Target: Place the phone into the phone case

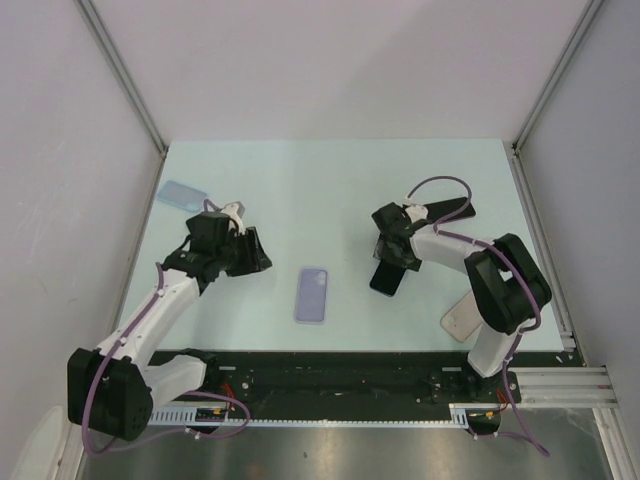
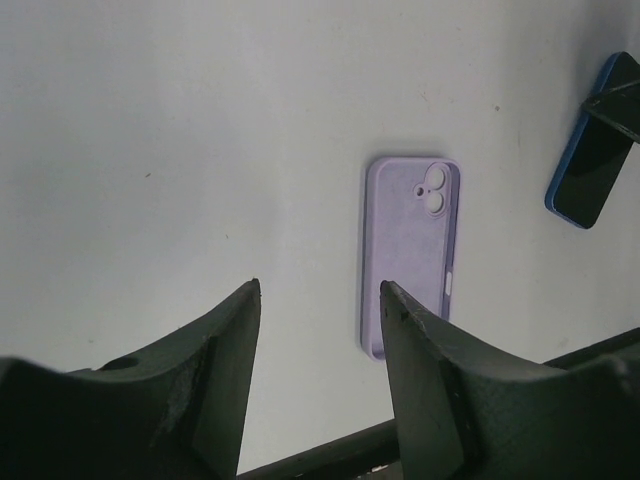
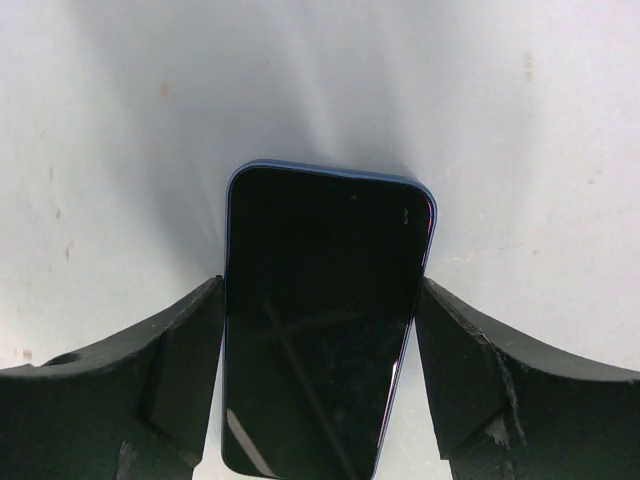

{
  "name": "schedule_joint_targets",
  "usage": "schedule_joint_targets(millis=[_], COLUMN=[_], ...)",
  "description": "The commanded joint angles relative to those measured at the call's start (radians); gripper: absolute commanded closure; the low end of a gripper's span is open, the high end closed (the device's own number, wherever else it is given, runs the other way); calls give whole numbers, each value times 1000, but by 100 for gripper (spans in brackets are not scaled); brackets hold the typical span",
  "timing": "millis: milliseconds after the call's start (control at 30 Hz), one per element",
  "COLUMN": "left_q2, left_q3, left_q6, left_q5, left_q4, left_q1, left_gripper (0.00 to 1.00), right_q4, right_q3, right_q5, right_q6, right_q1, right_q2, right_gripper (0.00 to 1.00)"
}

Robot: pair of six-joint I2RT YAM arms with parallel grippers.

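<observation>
A lilac phone case (image 1: 312, 295) lies open side up on the table near its front middle; it also shows in the left wrist view (image 2: 411, 250). A blue-edged phone with a dark screen (image 1: 389, 276) is held by its long sides in my right gripper (image 1: 393, 262); the right wrist view shows the phone (image 3: 320, 310) between the two fingers, just over the table. My left gripper (image 1: 252, 252) is open and empty, left of the case, with bare table between its fingertips (image 2: 250, 300).
A pale blue case (image 1: 181, 194) lies at the far left. A black phone or case (image 1: 446, 211) lies behind the right arm. A pale case (image 1: 462, 318) lies by the right arm's base. A black rail (image 1: 350, 365) runs along the front edge.
</observation>
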Motion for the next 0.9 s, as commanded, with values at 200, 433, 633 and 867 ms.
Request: schedule_joint_targets(millis=[200,433,633,867], left_q2=[118,160,186,194], left_q3=[-136,-160,-182,-203], left_q6=[-130,-138,-164,-175], left_q5=[312,334,372,369], left_q4=[175,216,259,264], left_q1=[9,9,9,9], left_gripper=[45,46,46,52], right_q4=[243,281,353,432], right_q3=[-141,-143,-143,-144], right_q5=[-323,-455,-587,-685], right_q6=[-239,-240,-176,-60], right_q1=[69,105,125,169], right_q2=[-116,-153,-154,-139], right_gripper=[43,48,52,53])
